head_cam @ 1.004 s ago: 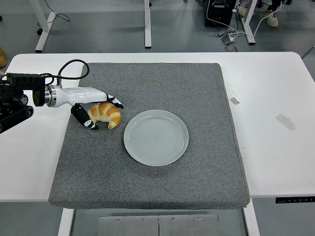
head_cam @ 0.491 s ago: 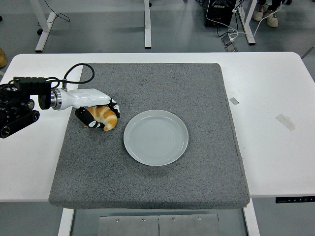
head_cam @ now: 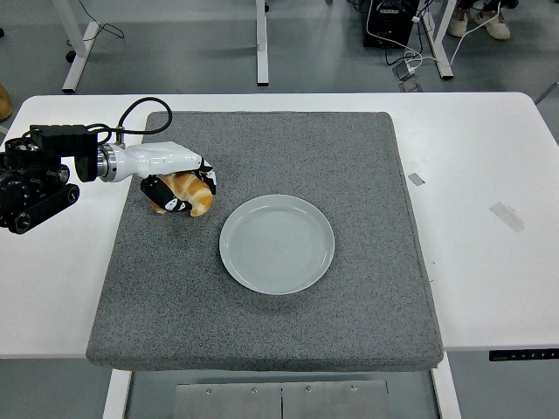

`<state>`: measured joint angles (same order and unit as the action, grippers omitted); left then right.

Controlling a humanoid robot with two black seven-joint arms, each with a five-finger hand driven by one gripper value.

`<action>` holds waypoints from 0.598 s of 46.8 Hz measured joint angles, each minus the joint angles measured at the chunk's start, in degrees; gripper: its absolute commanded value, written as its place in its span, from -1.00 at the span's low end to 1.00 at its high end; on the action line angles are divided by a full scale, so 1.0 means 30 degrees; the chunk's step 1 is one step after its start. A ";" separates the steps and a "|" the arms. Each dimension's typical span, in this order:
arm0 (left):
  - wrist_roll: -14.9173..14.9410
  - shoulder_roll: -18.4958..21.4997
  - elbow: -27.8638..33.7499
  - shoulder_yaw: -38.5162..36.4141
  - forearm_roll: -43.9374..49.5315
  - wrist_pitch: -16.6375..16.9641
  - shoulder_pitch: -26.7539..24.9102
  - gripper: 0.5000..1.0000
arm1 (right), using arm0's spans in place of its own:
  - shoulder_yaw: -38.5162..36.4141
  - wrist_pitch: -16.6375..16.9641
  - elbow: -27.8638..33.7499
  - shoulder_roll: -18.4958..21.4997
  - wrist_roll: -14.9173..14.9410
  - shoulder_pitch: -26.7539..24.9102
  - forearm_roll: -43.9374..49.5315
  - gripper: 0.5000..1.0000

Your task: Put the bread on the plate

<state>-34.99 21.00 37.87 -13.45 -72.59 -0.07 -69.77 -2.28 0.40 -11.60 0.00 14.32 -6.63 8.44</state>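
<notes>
- Since the earlier frames, our left hand (head_cam: 179, 185) has gone from an open straddle of the croissant (head_cam: 189, 193) to a closed wrap around it, and hand and bread have shifted a little up and to the right on the mat.
- Head view, the only one we have: the left arm comes in from the left edge, its white forearm lying over the far-left part of the grey mat (head_cam: 262, 323), which covers the middle of the white table (head_cam: 489, 262).
- Our left fingers (head_cam: 171, 203) are curled under and around the croissant, gripping it; the golden end of the bread pokes out to the right of the hand.
- We cannot tell for sure whether the croissant is already clear of the mat or only just touching it; it looks slightly raised.
- Our target, the pale grey plate (head_cam: 276, 243), sits empty near the mat's centre, to the right of and a little nearer than the held bread, close by but not touching it.
- We do not see our right arm at all.
- By our judgement the grasp is done and the lift is barely begun; the carry across to the plate, the lowering and the release are all left to do.
- Two scraps of tape (head_cam: 507, 216) lie on the bare table at the right, well away from the work.
</notes>
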 measured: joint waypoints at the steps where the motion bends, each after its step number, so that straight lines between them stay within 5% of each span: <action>1: 0.0000 -0.0014 0.0000 0.0000 0.0068 0.0000 -0.0059 -0.97 | 0.0000 0.0001 0.0000 0.0000 0.0001 0.0001 -0.0001 1.00; 16: -0.0001 -0.0215 0.0109 0.0049 0.0753 -0.0363 -0.1795 -0.96 | -0.0001 -0.0002 -0.0001 0.0000 0.0000 0.0014 -0.0001 1.00; 28: -0.0001 -0.0201 0.0146 -0.0001 0.2327 -0.2080 -0.4769 -0.96 | -0.0001 -0.0012 -0.0001 0.0000 -0.0001 0.0070 -0.0001 1.00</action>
<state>-35.00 20.40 38.31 -13.45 -65.61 -6.31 -84.08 -2.28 0.36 -11.60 0.00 14.32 -6.42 8.44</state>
